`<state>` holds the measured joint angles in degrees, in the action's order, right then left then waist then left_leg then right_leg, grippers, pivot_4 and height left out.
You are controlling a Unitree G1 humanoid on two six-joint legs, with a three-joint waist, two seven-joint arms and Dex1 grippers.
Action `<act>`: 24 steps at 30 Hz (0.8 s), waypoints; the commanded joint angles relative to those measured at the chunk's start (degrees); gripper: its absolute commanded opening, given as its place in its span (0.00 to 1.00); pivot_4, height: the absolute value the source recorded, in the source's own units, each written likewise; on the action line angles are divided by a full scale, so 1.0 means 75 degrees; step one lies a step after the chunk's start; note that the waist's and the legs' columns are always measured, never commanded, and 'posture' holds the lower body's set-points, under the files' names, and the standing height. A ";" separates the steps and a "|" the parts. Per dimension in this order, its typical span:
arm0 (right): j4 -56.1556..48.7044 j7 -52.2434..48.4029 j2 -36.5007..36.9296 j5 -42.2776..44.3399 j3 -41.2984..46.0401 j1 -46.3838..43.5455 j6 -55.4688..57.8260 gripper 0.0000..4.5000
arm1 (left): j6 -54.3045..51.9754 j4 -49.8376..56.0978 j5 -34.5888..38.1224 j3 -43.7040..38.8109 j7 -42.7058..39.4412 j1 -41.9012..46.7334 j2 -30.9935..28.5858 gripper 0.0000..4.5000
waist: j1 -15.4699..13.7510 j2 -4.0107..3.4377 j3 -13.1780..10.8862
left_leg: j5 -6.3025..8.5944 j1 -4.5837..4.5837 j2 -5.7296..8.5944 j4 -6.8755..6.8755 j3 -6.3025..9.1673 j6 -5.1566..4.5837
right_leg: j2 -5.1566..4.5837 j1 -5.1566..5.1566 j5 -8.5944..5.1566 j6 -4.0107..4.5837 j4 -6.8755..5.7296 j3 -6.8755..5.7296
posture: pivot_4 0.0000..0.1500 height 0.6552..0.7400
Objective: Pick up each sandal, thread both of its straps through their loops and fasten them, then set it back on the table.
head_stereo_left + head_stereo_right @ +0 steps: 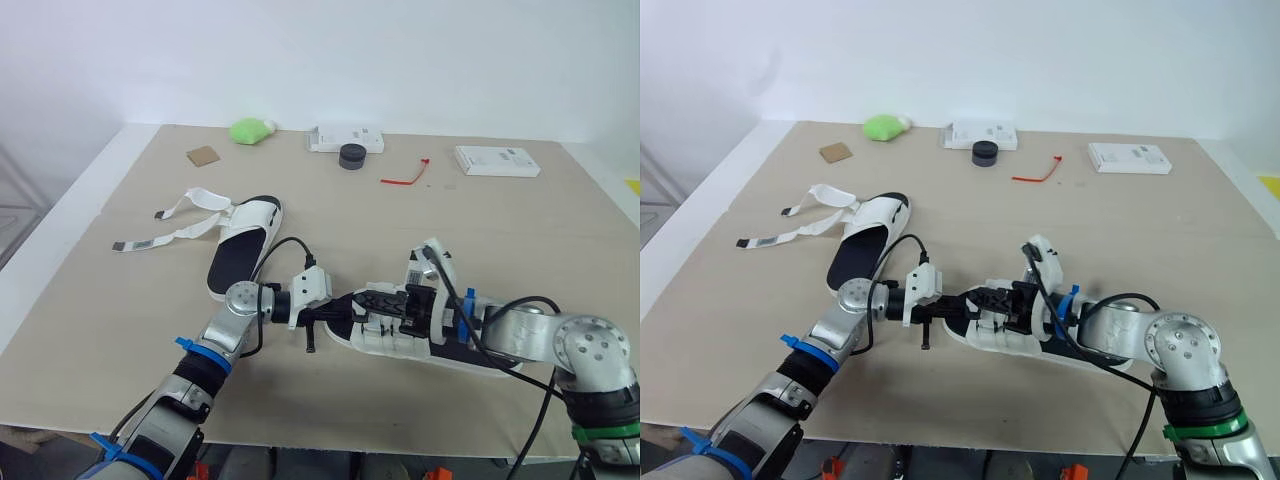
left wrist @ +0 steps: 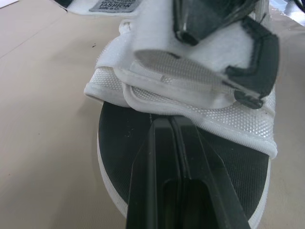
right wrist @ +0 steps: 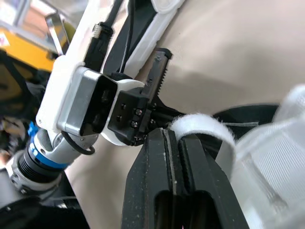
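Left fingers [image 2: 159,162] shut, empty | right fingers [image 3: 155,162] pinching fuzzy white velcro strap [image 3: 202,126] | white mesh sandal with black footbed [image 1: 385,345] on beige bench [image 1: 500,230], just under both | light, floppy imo, grab strap tip

Both sandals are white with black footbeds: the near sandal [image 1: 380,347] and the left sandal [image 1: 242,245]. The table [image 1: 560,240] is tan. Far off lie a green lump [image 1: 250,130] and a red tie [image 1: 405,178].
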<state>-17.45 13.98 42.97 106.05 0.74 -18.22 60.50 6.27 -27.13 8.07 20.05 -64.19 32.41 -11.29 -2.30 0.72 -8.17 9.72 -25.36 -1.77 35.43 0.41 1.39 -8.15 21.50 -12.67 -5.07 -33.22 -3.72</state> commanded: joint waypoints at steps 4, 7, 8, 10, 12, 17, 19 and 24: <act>0.0420 0.1211 -0.0202 0.0922 0.0648 0.0142 -0.1148 0.01 | -0.0524 -0.1012 -0.0736 0.0488 0.0084 -0.0447 -0.0207 0.00 | 0.0004 -0.0005 0.0004 | 0.0000 0.0001 -0.0003 0.0000 0.0000 -0.0001 | 0.0002 0.0001 0.0000 0.0000 0.0000 0.0000 | 1.00 1.00; 0.0755 0.1843 -0.0330 0.0927 0.0501 0.0070 -0.1318 0.01 | -0.0512 -0.1052 -0.0741 0.0502 0.0077 -0.0406 -0.0178 0.00 | 0.0004 -0.0006 0.0004 | 0.0000 0.0001 -0.0004 0.0001 0.0000 -0.0001 | 0.0005 0.0001 0.0000 0.0000 0.0000 0.0001 | 1.00 1.00; 0.0890 0.2136 -0.0552 0.0927 0.0554 0.0069 -0.1367 0.01 | -0.0507 -0.1062 -0.0740 0.0505 0.0076 -0.0394 -0.0168 0.00 | 0.0005 -0.0005 0.0004 | -0.0001 0.0001 -0.0004 0.0001 -0.0001 -0.0001 | 0.0005 0.0001 0.0000 0.0000 0.0000 0.0003 | 1.00 1.00; 0.1032 0.2553 -0.0605 0.0849 0.0462 0.0045 -0.1398 0.01 | -0.0496 -0.1078 -0.0740 0.0510 0.0072 -0.0380 -0.0158 0.00 | 0.0011 -0.0007 0.0010 | -0.0002 0.0004 -0.0005 0.0004 -0.0001 -0.0003 | 0.0006 0.0000 0.0000 0.0000 0.0000 0.0004 | 1.00 1.00; 0.1080 0.2920 -0.0749 0.0804 0.0536 0.0077 -0.1627 0.01 | -0.0480 -0.1090 -0.0742 0.0516 0.0070 -0.0379 -0.0159 0.00 | 0.0012 -0.0010 0.0011 | -0.0002 0.0004 -0.0006 0.0004 -0.0002 -0.0004 | 0.0006 0.0000 0.0000 0.0000 0.0000 0.0005 | 1.00 1.00; 0.1056 0.2978 -0.0853 0.0856 0.0615 0.0170 -0.1695 0.16 | -0.0463 -0.1097 -0.0746 0.0517 0.0072 -0.0403 -0.0191 0.00 | 0.0024 -0.0010 0.0012 | -0.0002 0.0004 -0.0015 0.0004 -0.0006 -0.0004 | 0.0005 0.0001 0.0000 0.0001 0.0001 0.0007 | 1.00 1.00; 0.1029 0.2892 -0.0841 0.0868 0.0576 0.0112 -0.1651 0.30 | -0.0467 -0.1090 -0.0745 0.0522 0.0077 -0.0408 -0.0197 0.00 | 0.0027 -0.0011 0.0013 | -0.0002 0.0004 -0.0018 0.0004 -0.0007 -0.0004 | 0.0005 0.0002 -0.0001 0.0001 0.0001 0.0007 | 1.00 1.00; 0.1188 0.2908 -0.1036 0.0927 0.0740 -0.0064 -0.1599 0.78 | -0.0475 -0.1070 -0.0740 0.0536 0.0086 -0.0422 -0.0178 0.00 | 0.0029 -0.0018 0.0022 | -0.0002 0.0007 -0.0029 0.0003 -0.0013 -0.0004 | 0.0005 0.0003 -0.0001 0.0001 0.0001 0.0006 | 1.00 1.00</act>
<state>-11.06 34.08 34.51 113.33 3.32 -18.92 50.03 6.27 -28.59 7.86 20.12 -63.23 33.06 -11.21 -2.08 0.58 -8.01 9.70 -25.31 -2.00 35.45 0.31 1.36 -8.10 21.52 -12.67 -5.06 -33.21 -3.68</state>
